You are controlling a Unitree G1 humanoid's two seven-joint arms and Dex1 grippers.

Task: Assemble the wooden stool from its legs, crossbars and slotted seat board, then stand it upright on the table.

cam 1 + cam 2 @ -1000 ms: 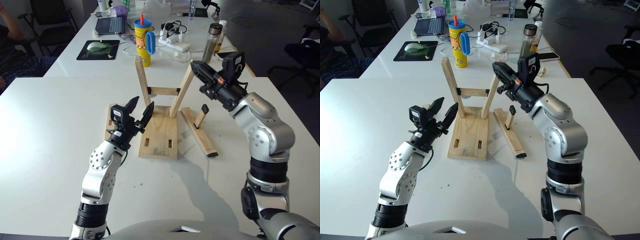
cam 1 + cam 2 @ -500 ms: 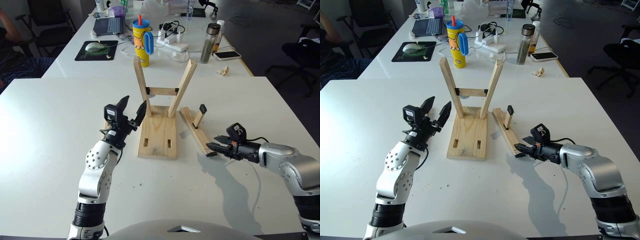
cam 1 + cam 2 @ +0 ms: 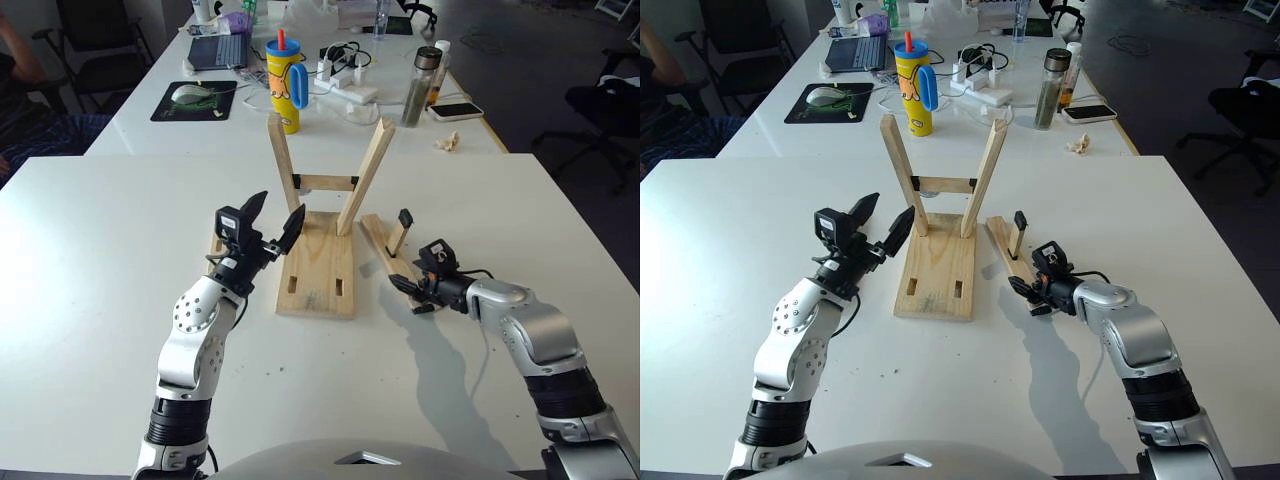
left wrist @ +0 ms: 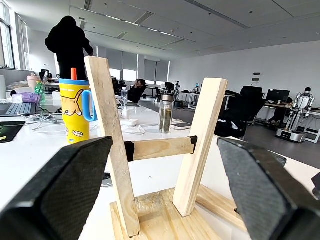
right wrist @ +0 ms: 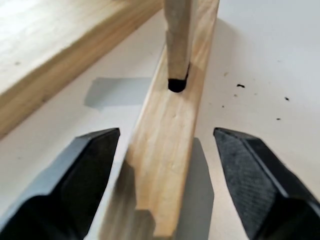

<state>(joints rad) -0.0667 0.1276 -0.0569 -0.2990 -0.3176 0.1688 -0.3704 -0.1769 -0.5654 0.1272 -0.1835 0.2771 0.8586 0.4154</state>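
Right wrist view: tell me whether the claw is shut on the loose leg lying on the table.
No, the fingers of the right claw stand apart, one on each side of the loose leg.

Place: an open-plan office used as a robotics lab is shown.
Desks: a white table (image 3: 90,260) is set before a back table (image 3: 130,130), on which a laptop (image 3: 221,48), a mouse pad (image 3: 196,100), a yellow cup (image 3: 286,88), a power strip (image 3: 352,90) and a phone (image 3: 458,110) are laid.
Seating: black office chairs (image 3: 95,45) are drawn up.
Room: a long panelled ceiling, monitors (image 4: 276,94) and a standing humanoid robot (image 4: 301,101) are seen behind.
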